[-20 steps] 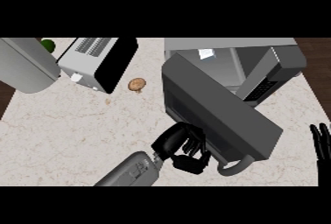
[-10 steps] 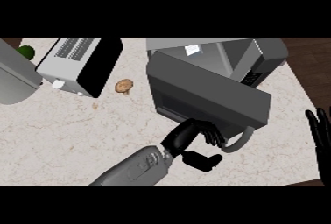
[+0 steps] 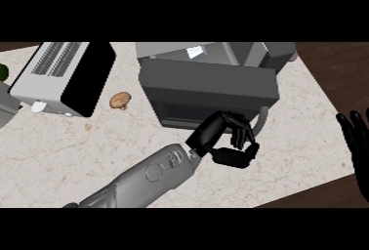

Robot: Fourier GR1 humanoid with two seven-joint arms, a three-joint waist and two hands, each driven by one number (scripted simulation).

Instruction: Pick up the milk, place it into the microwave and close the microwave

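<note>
Fingers point(image 3: 234, 131) curled (left hand point(image 3: 225, 140)), microwave door point(image 3: 209, 97)

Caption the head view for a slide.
Left hand curled at the microwave door, milk inside; right hand rests open at right.

The pale marbled stone table point(image 3: 65, 146) carries faint brown veining over off-white. The boxy dark grey metal microwave point(image 3: 209, 93) has a darker door window. The silver and black slotted toaster point(image 3: 69, 78) sits beside a small round tan-brown mushroom point(image 3: 119, 100). Dark brown wooden floor point(image 3: 338, 63) borders the table.
</note>
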